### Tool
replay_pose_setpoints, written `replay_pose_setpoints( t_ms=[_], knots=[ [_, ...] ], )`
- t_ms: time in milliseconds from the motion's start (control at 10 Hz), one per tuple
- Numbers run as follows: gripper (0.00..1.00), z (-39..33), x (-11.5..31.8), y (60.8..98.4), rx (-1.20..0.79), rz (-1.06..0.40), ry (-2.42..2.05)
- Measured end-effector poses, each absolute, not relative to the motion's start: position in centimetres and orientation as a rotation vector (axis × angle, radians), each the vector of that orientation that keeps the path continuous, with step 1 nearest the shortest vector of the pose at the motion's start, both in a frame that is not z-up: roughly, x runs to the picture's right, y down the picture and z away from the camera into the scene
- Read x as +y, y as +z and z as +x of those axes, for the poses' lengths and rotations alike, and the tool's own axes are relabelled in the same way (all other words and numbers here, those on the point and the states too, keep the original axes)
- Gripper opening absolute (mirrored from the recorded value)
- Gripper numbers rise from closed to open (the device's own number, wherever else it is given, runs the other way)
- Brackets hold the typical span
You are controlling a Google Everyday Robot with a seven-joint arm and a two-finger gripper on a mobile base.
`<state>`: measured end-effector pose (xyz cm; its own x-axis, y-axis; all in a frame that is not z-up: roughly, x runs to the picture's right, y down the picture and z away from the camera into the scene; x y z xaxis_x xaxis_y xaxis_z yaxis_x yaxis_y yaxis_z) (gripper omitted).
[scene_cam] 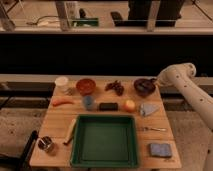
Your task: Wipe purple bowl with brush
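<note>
The purple bowl [143,87] is a round, dark bowl at the back right of the wooden table [60,117]. My gripper [151,81] is at the end of the white arm [176,76], which reaches in from the right. It sits over the bowl's right rim, dark against the bowl. I cannot make out a brush in it. A banana with a dark end [70,132] lies left of the green tray [104,119].
Along the back are a white cup [62,83], an orange-red bowl [86,85] and a dark cluster [116,88]. Mid-row are an orange piece [62,102], blue cup [89,102], black block [108,106], yellow fruit [129,105] and grey cloth [148,109]. A blue sponge [160,149] and metal cup [47,145] sit at the front.
</note>
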<state>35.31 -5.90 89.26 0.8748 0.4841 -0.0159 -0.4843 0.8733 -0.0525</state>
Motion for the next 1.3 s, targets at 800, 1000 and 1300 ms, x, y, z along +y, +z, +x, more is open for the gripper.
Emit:
replay_pose_setpoints(
  t_ms=[800, 1000, 1300],
  knots=[
    [0.0, 39.5, -4.6, 88.1, 0.104, -0.043, 0.536],
    [0.0, 39.9, -5.5, 89.1, 0.109, -0.038, 0.525],
    [0.0, 38.7, -7.2, 90.9, 0.084, -0.035, 0.502]
  ],
)
